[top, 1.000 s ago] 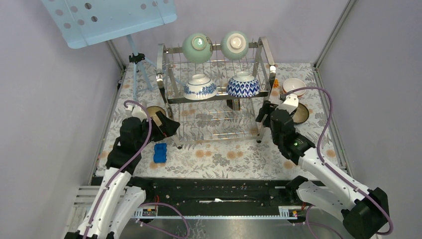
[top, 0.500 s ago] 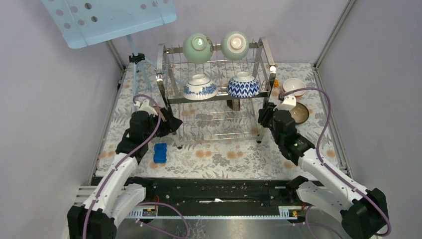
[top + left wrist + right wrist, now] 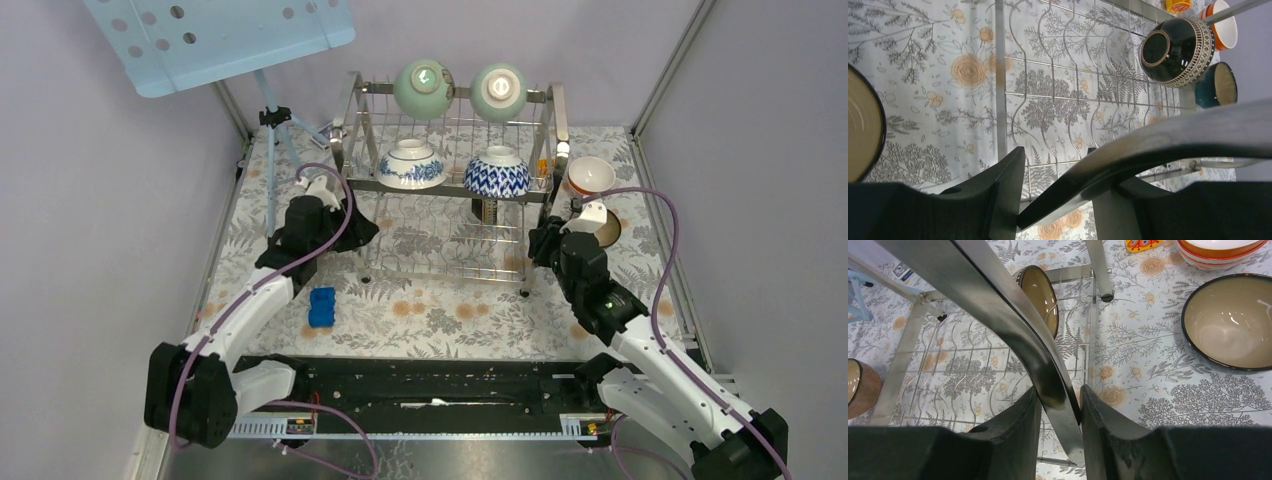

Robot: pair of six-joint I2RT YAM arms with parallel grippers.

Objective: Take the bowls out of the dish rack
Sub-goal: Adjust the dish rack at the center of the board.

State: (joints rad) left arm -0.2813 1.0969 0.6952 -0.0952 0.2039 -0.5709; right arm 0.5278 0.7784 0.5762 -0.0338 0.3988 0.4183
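On the floral surface [image 3: 450, 310], toward the far wall: one dish rack [image 3: 450, 190], steel wire, two tiers.

- Top tier: two pale green bowls [image 3: 423, 88] [image 3: 498, 92], on edge, side by side.
- Top tier, front: two blue-and-white bowls [image 3: 412, 165] [image 3: 498, 173], mouth down.
- Lower tier: one dark patterned bowl [image 3: 1175, 52], standing on edge near the rack's right end.
- Off the rack, on the surface just beyond its right end: one orange-white bowl [image 3: 590, 175], upright; one teal bowl [image 3: 1220, 85], upright, nearer the arms.
- Left claw [image 3: 355, 232]: closed around the tubular frame at the rack's left end.
- Right claw [image 3: 540, 245]: fingers pressed on both sides of the right-end frame bar.
- Sundries: blue block [image 3: 321, 306] on the surface beside the left arm; pale blue perforated stand [image 3: 215, 35], far left corner.
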